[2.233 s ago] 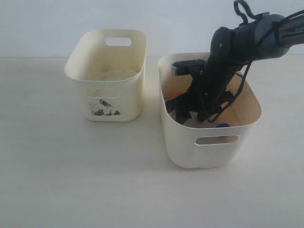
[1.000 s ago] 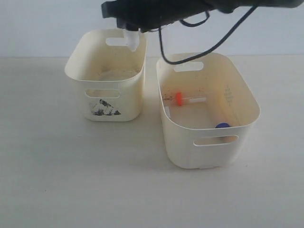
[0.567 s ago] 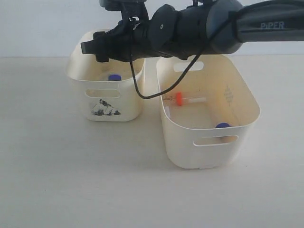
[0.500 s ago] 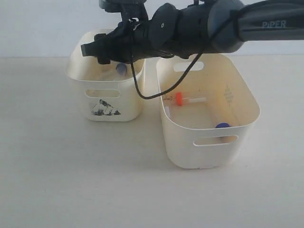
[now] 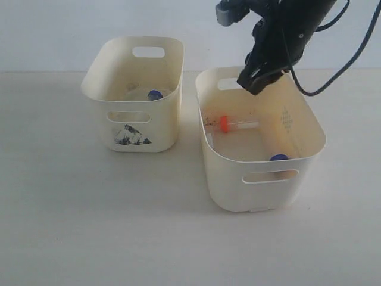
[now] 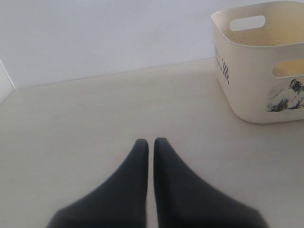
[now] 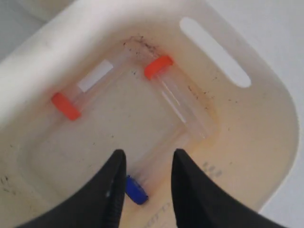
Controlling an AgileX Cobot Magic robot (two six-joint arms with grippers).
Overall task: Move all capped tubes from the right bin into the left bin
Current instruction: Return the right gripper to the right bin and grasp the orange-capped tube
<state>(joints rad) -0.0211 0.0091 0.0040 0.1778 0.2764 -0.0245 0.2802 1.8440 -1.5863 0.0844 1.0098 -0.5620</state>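
The right bin (image 5: 229, 179) holds three capped tubes in the right wrist view: two orange-capped ones (image 7: 88, 85) (image 7: 178, 97) and a blue-capped one (image 7: 137, 190) on its floor. The exterior view shows one orange-capped tube (image 5: 237, 125) and a blue cap (image 5: 278, 158) there. My right gripper (image 5: 257, 83) hangs above the back of this bin, partly open (image 7: 148, 159), nothing between its fingers. The left bin (image 5: 134, 134) has a blue-capped tube (image 5: 155, 94) inside. My left gripper (image 6: 150, 141) is shut and empty, well above the table, in front and to the left of the left bin (image 6: 247, 80).
Both bins stand side by side on a pale table (image 5: 89, 226) with a narrow gap between them. A light wall (image 5: 59, 30) runs behind. The right arm's cable (image 5: 351, 53) loops above the right bin's back corner.
The right gripper was over the left bin, let a blue-capped tube fall into it, then swung right and now hangs partly open above the right bin.
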